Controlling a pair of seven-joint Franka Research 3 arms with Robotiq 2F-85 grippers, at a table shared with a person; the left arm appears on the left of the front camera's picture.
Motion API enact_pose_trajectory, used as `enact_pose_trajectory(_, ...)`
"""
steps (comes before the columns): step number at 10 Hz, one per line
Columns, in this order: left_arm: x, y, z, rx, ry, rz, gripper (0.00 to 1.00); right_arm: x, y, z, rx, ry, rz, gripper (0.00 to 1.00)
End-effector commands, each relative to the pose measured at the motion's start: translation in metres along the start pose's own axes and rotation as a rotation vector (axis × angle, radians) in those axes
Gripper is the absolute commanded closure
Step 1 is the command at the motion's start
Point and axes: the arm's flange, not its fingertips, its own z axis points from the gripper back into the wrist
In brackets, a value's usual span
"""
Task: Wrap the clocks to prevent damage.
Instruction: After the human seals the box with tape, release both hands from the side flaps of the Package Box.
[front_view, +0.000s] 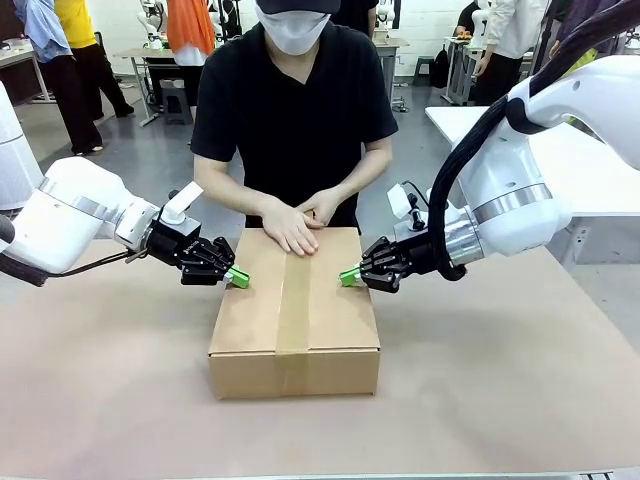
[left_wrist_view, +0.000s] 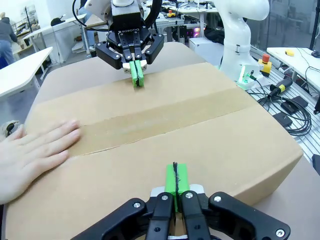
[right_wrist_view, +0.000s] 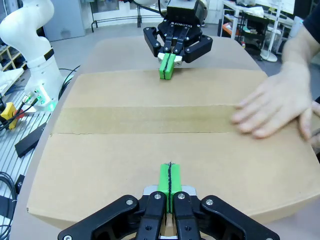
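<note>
**A:** Start with the big thing. The cardboard box (front_view: 294, 310) sits mid-table (front_view: 520, 380), flaps down, a strip of tape (front_view: 294, 300) along its top seam. You can't see the clocks; I'd judge they're inside, so treat the box as the thing to protect.

**B:** And the person?

**A:** Across from you, one of the person's hands (front_view: 300, 222) flat on the far end of the lid, over the seam, the other at the box's far edge. It looks like they're pressing the tape down, so your job is bracing.

**B:** Where do my arms stand?

**A:** The left gripper (front_view: 237, 277) is at the box's left top edge, the right gripper (front_view: 349, 276) at the right top edge, facing each other across the lid. On both, the green pads are pressed together with nothing between them. From the left wrist view you see the closed tips (left_wrist_view: 175, 181) resting on the lid's edge.

**B:** How do I do it well?

**A:** Press evenly from both sides, light and level, so the box doesn't skid or the flap buckle. Keep your tips clear of the tape and the person's fingers.
</note>
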Motion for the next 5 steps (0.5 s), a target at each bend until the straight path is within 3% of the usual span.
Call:
enact_pose_trajectory(1,-0.0011,0.0003,-0.0008,0.002,0.006,0.001,1.00,-0.0017,0.0003,-0.0017,-0.002,0.007,-0.012,0.99)
enact_pose_trajectory(5,-0.0011,0.0003,-0.0008,0.002,0.006,0.001,1.00,-0.0017,0.0003,-0.0017,-0.002,0.007,-0.012,0.99)
